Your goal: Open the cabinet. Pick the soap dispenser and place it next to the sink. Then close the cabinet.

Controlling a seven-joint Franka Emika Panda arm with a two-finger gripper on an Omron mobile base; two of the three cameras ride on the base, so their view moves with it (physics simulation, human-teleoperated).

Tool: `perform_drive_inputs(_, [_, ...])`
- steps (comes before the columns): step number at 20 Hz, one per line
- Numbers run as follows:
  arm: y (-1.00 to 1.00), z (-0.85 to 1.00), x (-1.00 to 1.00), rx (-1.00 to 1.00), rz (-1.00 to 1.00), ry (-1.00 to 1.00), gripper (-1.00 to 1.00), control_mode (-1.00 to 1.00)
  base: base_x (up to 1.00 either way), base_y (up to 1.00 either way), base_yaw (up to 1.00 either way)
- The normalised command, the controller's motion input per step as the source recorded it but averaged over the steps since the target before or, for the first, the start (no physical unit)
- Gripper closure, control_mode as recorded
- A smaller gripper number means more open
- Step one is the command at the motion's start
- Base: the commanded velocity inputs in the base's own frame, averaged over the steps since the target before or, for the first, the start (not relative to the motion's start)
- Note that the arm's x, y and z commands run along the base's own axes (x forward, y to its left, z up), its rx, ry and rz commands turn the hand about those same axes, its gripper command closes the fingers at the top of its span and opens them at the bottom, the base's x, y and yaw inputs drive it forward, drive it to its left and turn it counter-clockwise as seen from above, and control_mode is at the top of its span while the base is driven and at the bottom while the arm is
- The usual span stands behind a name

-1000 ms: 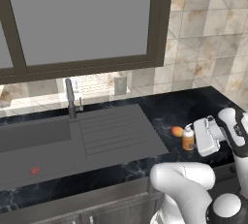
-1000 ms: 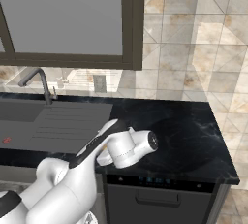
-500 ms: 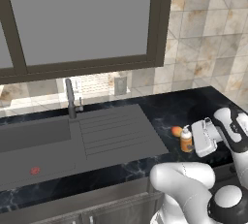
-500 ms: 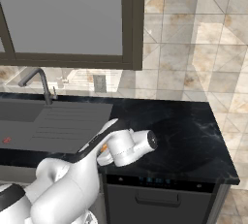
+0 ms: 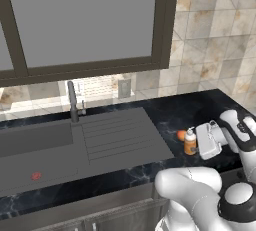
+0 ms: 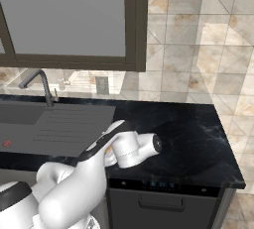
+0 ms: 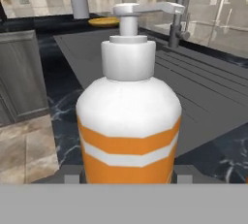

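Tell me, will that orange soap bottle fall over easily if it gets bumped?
Probably a bit. The soap dispenser stands upright, tall with a narrow pump head, so a high bump might tip it. Its round, smooth body would likely roll once down. It looks like stiff plastic, not likely to squash between the gripper.

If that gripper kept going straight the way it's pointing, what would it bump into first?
The soap dispenser, already right between the gripper's fingertips. Beyond the bottle lies the sink's drainboard, though the depth there is hard to judge.

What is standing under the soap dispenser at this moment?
The soap dispenser stands on or just above the black marble counter, right of the sink's drainboard. The tool and the bottle cover its base, so contact cannot be confirmed.
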Motion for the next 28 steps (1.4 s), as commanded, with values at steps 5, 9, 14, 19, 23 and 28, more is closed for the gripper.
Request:
perform_drive_inputs(5, [0.0,-0.16,0.08,0.08,0.0,0.0,1.0,-1.0,0.0,0.0,0.0])
perform_drive_inputs(9, [0.0,-0.19,0.01,0.04,0.0,0.0,1.0,-1.0,0.0,0.0,0.0])
perform_drive_inputs(14, [0.0,-0.14,0.0,0.01,0.0,0.0,1.0,-1.0,0.0,0.0,0.0])
perform_drive_inputs(19, [0.0,0.0,0.12,0.0,0.0,0.0,1.0,-1.0,0.0,0.0,0.0])
perform_drive_inputs(23, [0.0,0.0,0.18,0.0,0.0,0.0,1.0,-1.0,0.0,0.0,0.0])
perform_drive_inputs(28, [0.0,-0.01,0.12,0.0,0.0,0.0,1.0,-1.0,0.0,0.0,0.0])
